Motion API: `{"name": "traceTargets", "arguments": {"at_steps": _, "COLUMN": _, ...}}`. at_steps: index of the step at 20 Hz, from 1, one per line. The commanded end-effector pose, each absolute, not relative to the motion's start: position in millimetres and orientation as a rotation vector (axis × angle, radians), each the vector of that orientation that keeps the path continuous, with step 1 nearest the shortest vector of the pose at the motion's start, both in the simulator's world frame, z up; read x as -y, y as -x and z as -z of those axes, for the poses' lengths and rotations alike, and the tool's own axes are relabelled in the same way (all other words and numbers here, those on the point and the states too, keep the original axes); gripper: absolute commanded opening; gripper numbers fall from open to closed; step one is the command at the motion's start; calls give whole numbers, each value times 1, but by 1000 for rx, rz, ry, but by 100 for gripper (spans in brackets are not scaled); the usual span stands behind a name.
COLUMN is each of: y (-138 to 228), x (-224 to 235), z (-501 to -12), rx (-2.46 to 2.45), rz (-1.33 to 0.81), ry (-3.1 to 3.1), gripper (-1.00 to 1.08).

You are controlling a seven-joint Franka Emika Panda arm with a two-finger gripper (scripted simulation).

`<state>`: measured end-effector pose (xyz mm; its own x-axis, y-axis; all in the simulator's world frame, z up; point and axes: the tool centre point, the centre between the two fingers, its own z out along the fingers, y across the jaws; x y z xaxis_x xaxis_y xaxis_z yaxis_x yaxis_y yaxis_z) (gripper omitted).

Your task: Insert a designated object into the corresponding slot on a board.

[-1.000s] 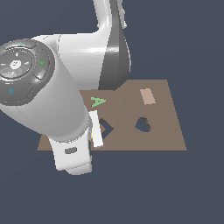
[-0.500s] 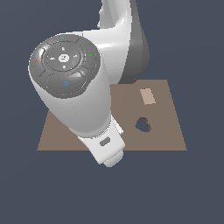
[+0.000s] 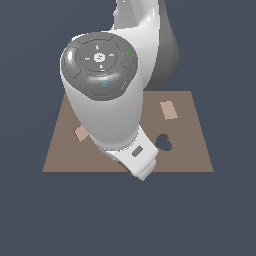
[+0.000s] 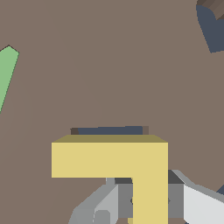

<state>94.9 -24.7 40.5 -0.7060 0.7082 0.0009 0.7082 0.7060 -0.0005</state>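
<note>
In the wrist view, my gripper (image 4: 148,197) is shut on the designated object (image 4: 109,159), a flat yellow chevron. Grey fingers (image 4: 119,196) press either side of one of its legs. It hangs just over the brown board (image 4: 109,65). A dark strip of the slot (image 4: 109,130) shows right beside the piece's far edge; the piece covers the remainder. In the exterior view, the arm's white body (image 3: 107,115) hides the piece and the slot, and only the board's (image 3: 192,155) outer parts show.
A green piece (image 4: 6,74) lies on the board to one side of the yellow piece. A dark heart-shaped cutout (image 3: 164,143) and two tan tiles (image 3: 168,110) (image 3: 81,133) show in the exterior view. The same dark cutout (image 4: 212,30) sits at the wrist view's corner.
The arm has swung toward the exterior view's right, over the board's middle. It now covers the green letter and the chevron slot, and a tan tile has come into view.
</note>
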Motion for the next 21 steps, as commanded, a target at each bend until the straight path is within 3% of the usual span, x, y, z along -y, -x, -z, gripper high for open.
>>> {"name": "traceTargets", "arguments": {"at_steps": 1, "y": -93, "x": 23, "z": -41, "rx": 2915, "rz": 0, "ry": 1170, "gripper": -100}}
{"name": "traceTargets", "arguments": {"at_steps": 11, "y": -92, "x": 22, "z": -31, "rx": 2921, "rz": -1, "ry": 1155, "gripper": -100}}
{"name": "traceTargets", "arguments": {"at_steps": 12, "y": -92, "x": 22, "z": -31, "rx": 2921, "rz": -1, "ry": 1155, "gripper": 100}}
{"name": "traceTargets", "arguments": {"at_steps": 21, "y": -92, "x": 22, "z": -31, "rx": 2921, "rz": -1, "ry": 1155, "gripper": 100}}
